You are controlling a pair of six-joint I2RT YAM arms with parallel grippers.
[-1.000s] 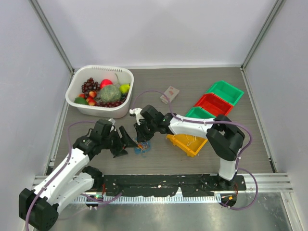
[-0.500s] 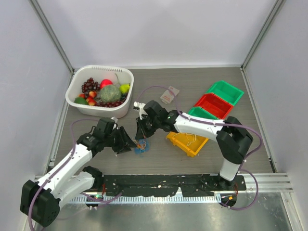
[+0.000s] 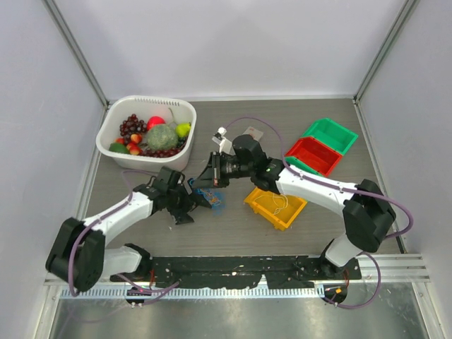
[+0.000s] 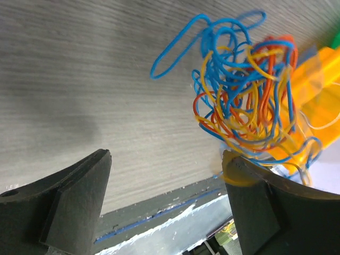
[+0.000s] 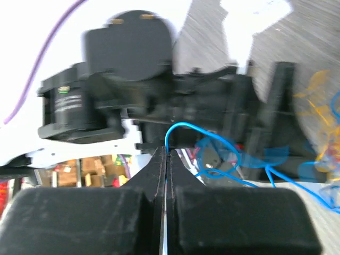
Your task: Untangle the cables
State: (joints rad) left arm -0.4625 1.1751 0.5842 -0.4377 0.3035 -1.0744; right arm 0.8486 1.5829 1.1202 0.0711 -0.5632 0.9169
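Grey wood-grain table (image 3: 233, 123) inspected, white basket (image 3: 141, 162) of fruit set at back left, small packet (image 3: 253, 133) at back centre, green bin (image 3: 330, 134), red bin (image 3: 314, 154), yellow bin (image 3: 267, 214) ranged diagonally at right.

Two robot arms, left arm (image 3: 123, 212) and right arm (image 3: 318, 187), stand over one surface (image 3: 233, 240). One white basket (image 3: 141, 162) of fruit. Three bins show clearly: one green bin (image 3: 332, 134), one red bin (image 3: 314, 152), one yellow bin (image 3: 265, 210). One tangle of cables (image 4: 244, 90), its strands too knotted to count. One small packet (image 3: 254, 133).
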